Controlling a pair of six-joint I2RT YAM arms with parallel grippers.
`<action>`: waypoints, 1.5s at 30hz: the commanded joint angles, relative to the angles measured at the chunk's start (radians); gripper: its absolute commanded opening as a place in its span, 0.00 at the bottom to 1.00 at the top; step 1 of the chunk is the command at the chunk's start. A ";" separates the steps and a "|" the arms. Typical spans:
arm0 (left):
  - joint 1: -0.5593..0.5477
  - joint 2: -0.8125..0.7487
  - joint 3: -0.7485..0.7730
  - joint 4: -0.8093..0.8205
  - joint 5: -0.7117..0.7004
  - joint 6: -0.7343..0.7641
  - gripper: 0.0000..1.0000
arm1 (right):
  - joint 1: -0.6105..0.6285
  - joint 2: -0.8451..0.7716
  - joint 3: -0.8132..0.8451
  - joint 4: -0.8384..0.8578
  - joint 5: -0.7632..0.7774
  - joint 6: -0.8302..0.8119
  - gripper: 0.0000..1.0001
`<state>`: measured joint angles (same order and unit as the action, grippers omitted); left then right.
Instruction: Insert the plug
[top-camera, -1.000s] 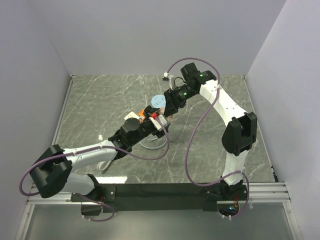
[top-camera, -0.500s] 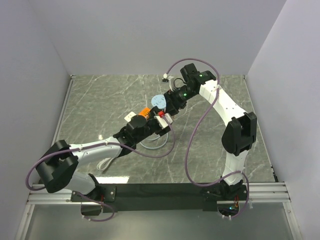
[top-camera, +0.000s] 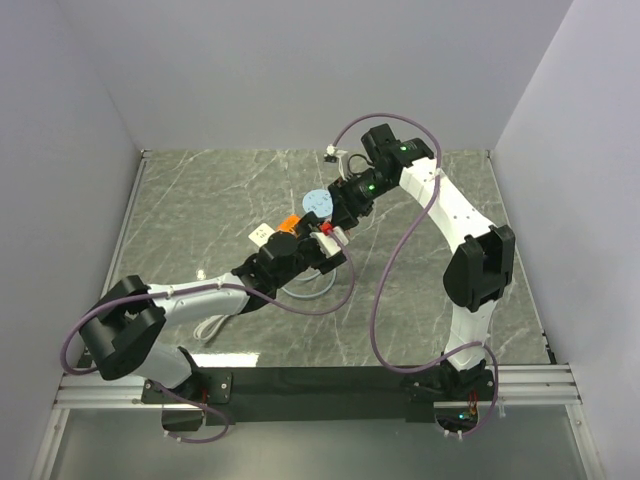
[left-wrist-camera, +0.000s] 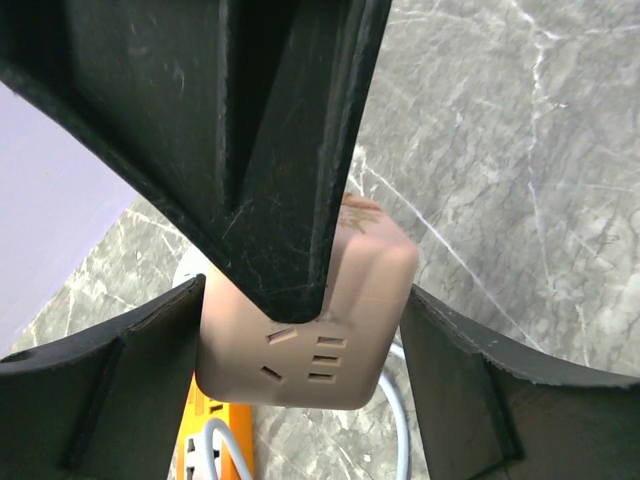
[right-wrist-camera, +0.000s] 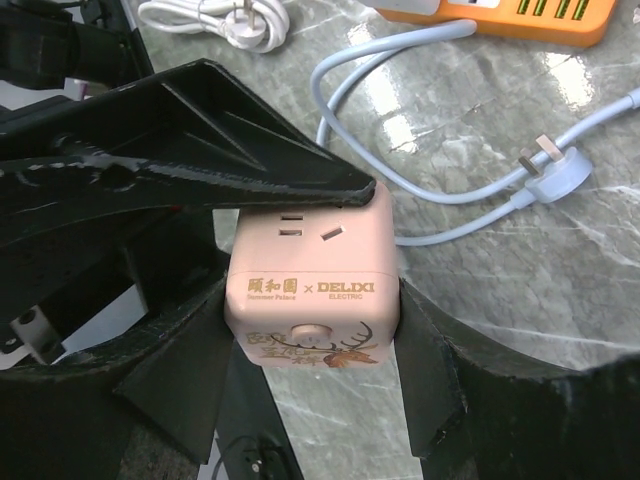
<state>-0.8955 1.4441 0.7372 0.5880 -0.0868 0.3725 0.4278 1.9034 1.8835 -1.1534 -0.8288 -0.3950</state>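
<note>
A pink cube socket (right-wrist-camera: 312, 285) with gold lettering and a deer drawing is held above the marble table. My right gripper (right-wrist-camera: 313, 300) is shut on its two sides. My left gripper (left-wrist-camera: 305, 300) is closing on the same cube (left-wrist-camera: 320, 330) crosswise, one finger on each side. In the top view the two grippers meet mid-table, left (top-camera: 316, 246) and right (top-camera: 340, 220). A pale blue plug (right-wrist-camera: 548, 168) on a pale blue cable lies loose on the table to the right of the cube.
An orange power strip (right-wrist-camera: 520, 15) lies beyond the cable; it also shows in the top view (top-camera: 288, 224). A white plug and cord (right-wrist-camera: 250, 22) lie at the far left. A round blue disc (top-camera: 318, 203) lies behind the grippers.
My left arm has moved slightly down and right, its gripper still beside the right gripper. The right arm has hardly moved.
</note>
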 joint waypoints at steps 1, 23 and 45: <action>-0.010 0.013 0.002 -0.007 -0.010 0.002 0.80 | 0.005 -0.049 0.035 0.012 -0.070 -0.015 0.36; -0.011 0.038 -0.084 0.240 0.019 -0.082 0.01 | 0.005 -0.211 -0.260 0.295 -0.015 0.159 0.66; -0.013 0.025 -0.119 0.426 0.042 -0.293 0.01 | 0.094 -0.466 -0.627 0.718 0.312 0.509 0.95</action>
<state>-0.9073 1.4857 0.6090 0.9226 -0.0647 0.1127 0.5087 1.4754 1.2648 -0.4919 -0.5713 0.0952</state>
